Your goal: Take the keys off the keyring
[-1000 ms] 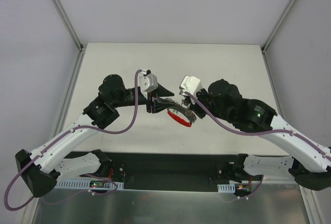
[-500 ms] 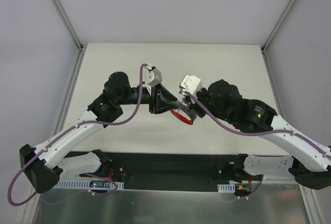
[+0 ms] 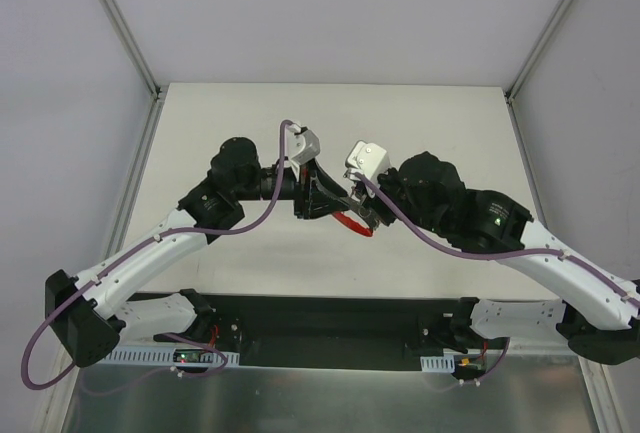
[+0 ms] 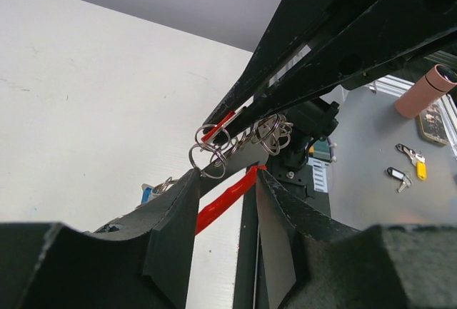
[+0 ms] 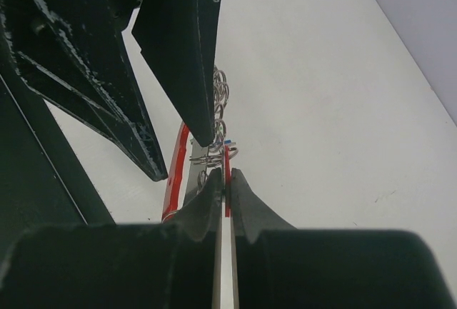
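The right end effector [image 5: 223, 182] pinches a small thin red-and-metal piece on the red curved-band keyring with thin silvery wire rings [image 4: 223, 203]; the left end effector [image 4: 227, 180] stands released, straddling that band.

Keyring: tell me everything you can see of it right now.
The keyring is a cluster of thin silvery wire rings linked to a curved, plastic-looking red band. The right end effector is shut on a small thin red-and-metal piece linked to the rings, holding it up. The open left end effector straddles the band; whether it touches the band is unclear.
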`<control>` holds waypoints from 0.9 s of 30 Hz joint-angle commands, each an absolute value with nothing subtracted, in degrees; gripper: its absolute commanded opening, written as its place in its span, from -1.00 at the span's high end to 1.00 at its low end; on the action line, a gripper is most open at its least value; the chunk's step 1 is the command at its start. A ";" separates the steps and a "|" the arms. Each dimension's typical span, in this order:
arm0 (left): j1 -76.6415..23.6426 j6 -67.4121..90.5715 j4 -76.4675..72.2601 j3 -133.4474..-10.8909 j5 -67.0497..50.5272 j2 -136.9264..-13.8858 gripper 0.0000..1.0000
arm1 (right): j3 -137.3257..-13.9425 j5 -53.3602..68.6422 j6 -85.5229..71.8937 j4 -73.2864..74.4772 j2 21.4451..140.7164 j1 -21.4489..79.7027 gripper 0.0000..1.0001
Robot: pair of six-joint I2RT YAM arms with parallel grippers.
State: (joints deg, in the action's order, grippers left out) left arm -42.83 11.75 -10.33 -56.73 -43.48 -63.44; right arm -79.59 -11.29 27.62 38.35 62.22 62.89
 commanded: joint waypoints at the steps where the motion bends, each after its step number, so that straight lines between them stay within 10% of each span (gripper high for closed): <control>1: -43.24 13.62 -16.51 -55.91 -43.95 -62.93 0.27 | -82.71 -12.22 26.54 35.42 61.96 63.19 0.98; 27: -43.24 14.50 -21.01 -54.85 -46.05 -65.04 0.49 | -82.09 -12.13 25.58 34.54 61.26 63.19 0.98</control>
